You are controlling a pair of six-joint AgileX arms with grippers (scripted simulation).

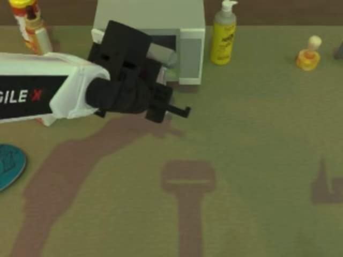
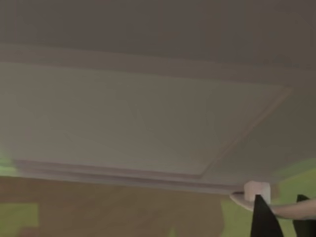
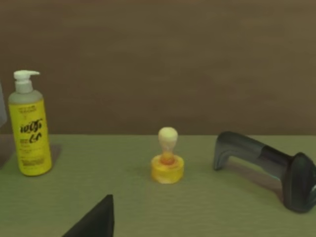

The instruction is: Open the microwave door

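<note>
The white-grey microwave (image 1: 150, 13) stands at the table's back, left of centre. Its door (image 2: 138, 113) stands swung partly outward, and the dark cavity (image 1: 163, 45) shows behind it. In the top view my left arm covers most of the door. My left gripper (image 1: 174, 107) is in front of the microwave, at the door's free edge. In the left wrist view its two black fingertips (image 2: 261, 217) close around the pale handle strip (image 2: 256, 190), so the left gripper (image 2: 284, 215) is shut on the handle. Only a dark tip of my right gripper (image 3: 98, 222) shows, low over the table's right side.
A yellow pump bottle (image 1: 223, 35) stands just right of the microwave. A small yellow stamp-like object (image 1: 309, 53) sits at the back right, with a dark handheld scanner (image 3: 266, 163) beyond it. An orange-and-white bottle (image 1: 32, 24) is at the back left, a teal plate (image 1: 8, 166) at the left edge.
</note>
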